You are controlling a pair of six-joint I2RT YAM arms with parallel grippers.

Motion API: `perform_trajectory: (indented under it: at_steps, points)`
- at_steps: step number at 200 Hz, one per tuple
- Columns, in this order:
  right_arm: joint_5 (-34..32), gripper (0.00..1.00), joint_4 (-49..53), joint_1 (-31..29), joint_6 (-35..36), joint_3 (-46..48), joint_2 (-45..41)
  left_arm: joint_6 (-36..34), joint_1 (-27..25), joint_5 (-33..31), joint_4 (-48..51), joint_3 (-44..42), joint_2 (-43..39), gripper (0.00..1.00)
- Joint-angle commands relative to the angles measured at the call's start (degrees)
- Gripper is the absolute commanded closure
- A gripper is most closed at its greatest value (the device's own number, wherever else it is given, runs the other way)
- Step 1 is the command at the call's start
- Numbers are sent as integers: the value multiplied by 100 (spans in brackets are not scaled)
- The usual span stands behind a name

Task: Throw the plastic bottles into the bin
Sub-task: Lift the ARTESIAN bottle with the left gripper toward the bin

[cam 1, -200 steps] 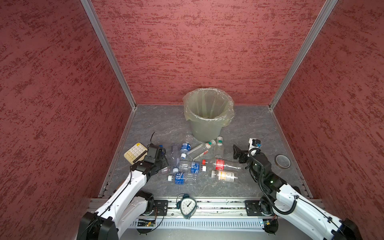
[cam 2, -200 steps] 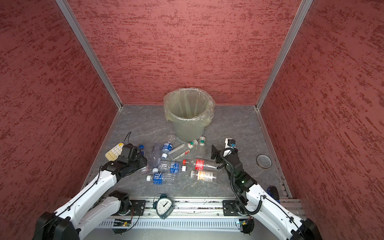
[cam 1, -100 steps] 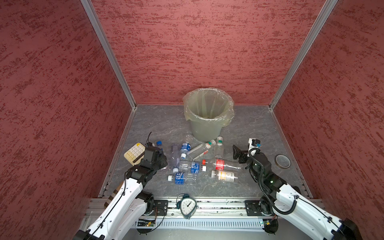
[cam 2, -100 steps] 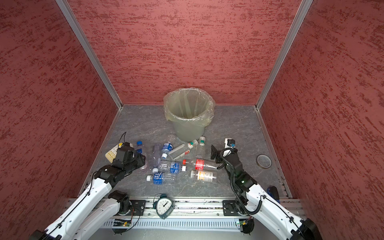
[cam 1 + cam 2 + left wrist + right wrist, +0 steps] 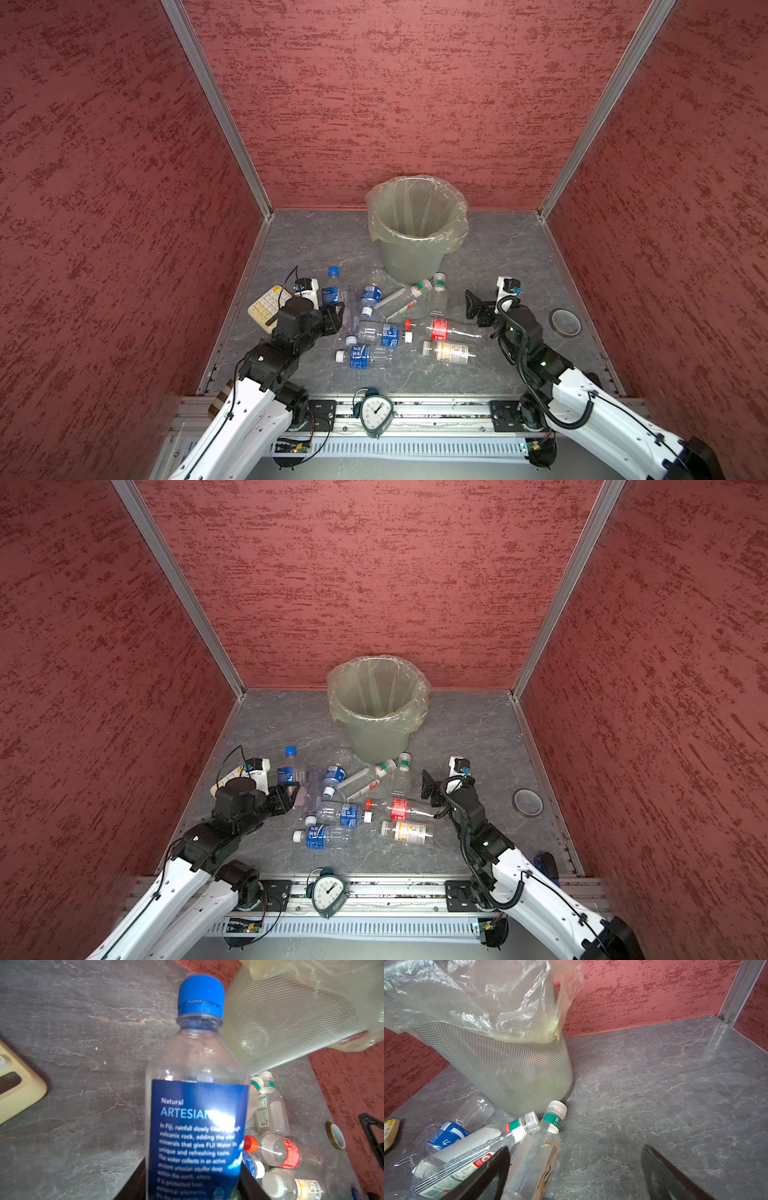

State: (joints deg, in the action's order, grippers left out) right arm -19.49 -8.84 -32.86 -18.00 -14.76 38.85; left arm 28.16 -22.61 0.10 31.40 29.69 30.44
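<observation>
Progress-wise this is barely started: looking down in a top view, I can't spot a single bottle inside the round grey mesh bin with the yellowish bag liner [image 5: 409,259]. Roughly eight clear plastic bottles [image 5: 382,332] are lying in a heap on the grey stone-look counter [image 5: 316,237]. The left end effector [image 5: 334,311] is clamped on a clear plastic bottle with a blue cap and dark blue label [image 5: 199,1118], cap pointing away from it, and it looks lifted off the counter. The bin sits ahead of it and off to its right, past the heap. The right end effector [image 5: 575,1178] is spread wide with nothing in it, and two green-collared bottles [image 5: 542,1147] lie just ahead-left of it. For room, there's bare counter ahead of the left one, but a cream calculator [image 5: 266,307] sits just beside it on its left, with the red textured wall [image 5: 124,208] close beyond. I'd carry high to clear the bin's rim and floppy liner.
</observation>
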Motion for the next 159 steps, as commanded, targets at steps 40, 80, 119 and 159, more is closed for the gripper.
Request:
perform_trajectory:
  at_steps: [40, 80, 119, 159]
  points:
    - [58, 2, -157, -1, 24, -37, -18, -90, -390, 201, -249, 274, -595, 51]
    - [56, 2, -171, 0, 24, -37, 8, -40, -506, 253, -248, 459, -828, 50]
    - [68, 2, -152, -1, 31, -52, -5, -43, -553, 243, -271, 741, -781, 50]
    - [98, 2, -123, -3, 24, -52, -113, -161, -613, 279, -525, 1193, -380, 50]
